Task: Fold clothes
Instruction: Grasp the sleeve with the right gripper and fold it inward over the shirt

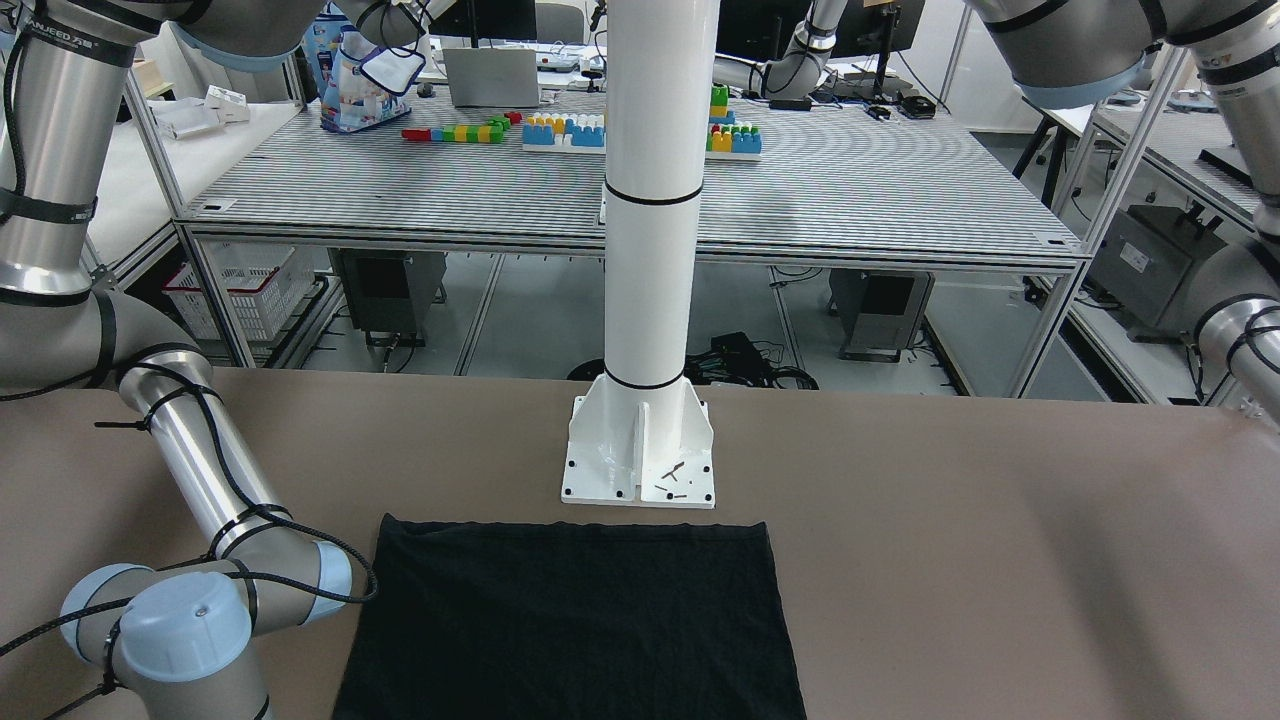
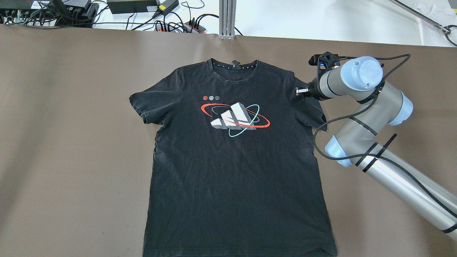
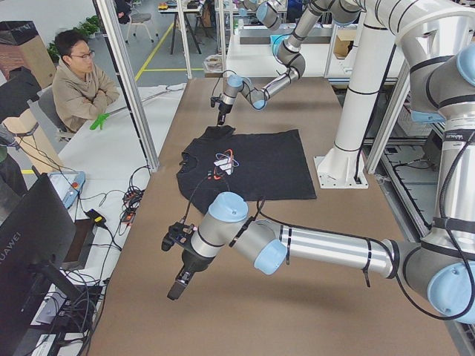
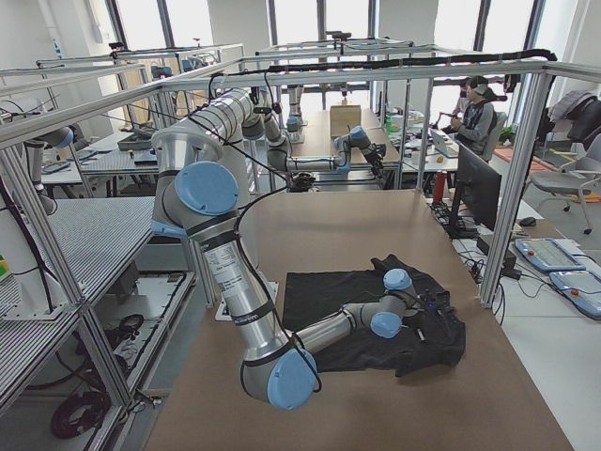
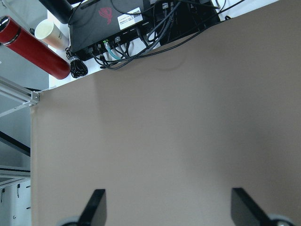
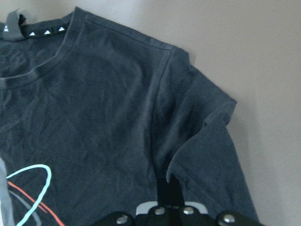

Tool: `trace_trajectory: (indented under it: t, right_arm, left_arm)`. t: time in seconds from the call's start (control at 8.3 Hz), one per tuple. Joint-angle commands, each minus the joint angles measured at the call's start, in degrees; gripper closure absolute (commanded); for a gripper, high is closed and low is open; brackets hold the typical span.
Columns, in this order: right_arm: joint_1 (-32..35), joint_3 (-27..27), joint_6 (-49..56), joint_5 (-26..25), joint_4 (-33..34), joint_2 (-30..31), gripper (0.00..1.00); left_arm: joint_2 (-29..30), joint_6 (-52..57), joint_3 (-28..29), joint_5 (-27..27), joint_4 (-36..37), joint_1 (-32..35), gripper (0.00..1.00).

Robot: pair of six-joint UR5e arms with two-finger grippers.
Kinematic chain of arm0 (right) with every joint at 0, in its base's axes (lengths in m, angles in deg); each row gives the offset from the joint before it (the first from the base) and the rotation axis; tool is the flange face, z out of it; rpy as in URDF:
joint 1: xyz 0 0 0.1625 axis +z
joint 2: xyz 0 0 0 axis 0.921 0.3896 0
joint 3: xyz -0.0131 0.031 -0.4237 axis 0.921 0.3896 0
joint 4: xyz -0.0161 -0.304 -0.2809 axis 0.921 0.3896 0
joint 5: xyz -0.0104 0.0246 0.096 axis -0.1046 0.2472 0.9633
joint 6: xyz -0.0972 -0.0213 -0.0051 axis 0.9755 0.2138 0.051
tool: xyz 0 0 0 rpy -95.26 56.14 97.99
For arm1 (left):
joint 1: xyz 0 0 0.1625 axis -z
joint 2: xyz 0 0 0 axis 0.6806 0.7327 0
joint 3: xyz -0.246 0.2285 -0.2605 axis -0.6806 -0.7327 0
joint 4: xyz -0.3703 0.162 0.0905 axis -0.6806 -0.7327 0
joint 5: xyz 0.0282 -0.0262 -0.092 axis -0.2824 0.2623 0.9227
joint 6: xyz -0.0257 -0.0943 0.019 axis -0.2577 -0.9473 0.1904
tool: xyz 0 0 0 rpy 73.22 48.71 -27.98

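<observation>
While a black T-shirt (image 2: 235,171) lies spread flat and print-side up across the middle of the overhead frame, collar toward the top and hem running off the bottom edge, the right gripper (image 2: 300,92) sits at the sleeve (image 2: 310,110) on the frame's right. Seen from the right wrist camera, its fingers (image 6: 169,188) are pressed together at the bottom centre of the picture with the sleeve's edge caught between them; the sleeve is rumpled there, with one flap folded over. A red, white and teal logo (image 2: 234,119) marks the chest.

From across the brown table (image 2: 71,142), the shirt's hem fills the lower centre, just short of the base plate (image 1: 640,460) of the white pole (image 1: 650,200), with a narrow strip of tabletop between them.

The left gripper (image 5: 169,209) hangs over bare tabletop well apart from the shirt, its two fingers (image 5: 96,207) spread wide at the bottom corners of its wrist view and holding nothing. A red bottle (image 5: 33,49) and a paper cup (image 5: 47,32) stand off the table in that view's upper left. A person (image 3: 82,81) sits, arms crossed, in the upper left of the left-side view.
</observation>
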Motion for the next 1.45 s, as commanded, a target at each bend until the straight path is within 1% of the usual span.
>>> trace_trajectory:
  t: [0.0,0.12,0.24,0.36,0.48,0.72,0.84,0.96,1.08,1.32]
  right_arm:
    - [-3.86,-0.31,-6.59,-0.72,2.15,-3.71,1.0]
    - [-4.4,1.26,-6.61,-3.59,4.34,-6.34,1.0]
    - [-6.14,3.98,-8.18,-6.67,5.23,-9.93,1.0]
    - [-6.68,6.44,-9.06,-7.65,5.24,-11.71,1.0]
    - [-6.78,7.34,-8.9,-8.19,5.24,-11.81,1.0]
    - [-6.78,7.43,-8.72,-8.72,5.15,-11.64,1.0]
    - [-6.78,7.43,-8.98,-8.72,4.89,-11.29,0.21]
    - [-6.86,7.35,-8.98,-8.81,4.72,-10.85,0.06]
    - [-6.78,6.3,-8.55,-8.63,4.37,-9.28,0.06]
    - [-6.78,0.25,-6.19,-8.54,3.58,-2.88,0.06]
  left_arm:
    - [0.0,0.01,-0.23,0.0,-0.09,-0.03,0.07]
    - [0.0,0.01,-0.23,0.0,0.0,-0.03,0.07]
    - [0.0,0.01,-0.23,0.0,0.0,-0.03,0.07]
    - [0.0,0.01,-0.23,0.0,0.0,-0.03,0.07]
    - [0.0,0.01,-0.14,0.0,0.0,-0.03,0.07]
    - [-0.09,-0.07,-0.14,0.0,0.0,-0.03,0.06]
    - [-0.09,-0.07,-0.14,0.0,0.0,-0.12,0.06]
    - [-0.09,-0.07,-0.06,0.0,0.0,-0.73,0.06]
    - [-0.09,0.1,0.03,0.0,0.0,-0.82,0.06]
    - [-0.09,0.1,0.03,0.0,0.0,-0.82,0.06]
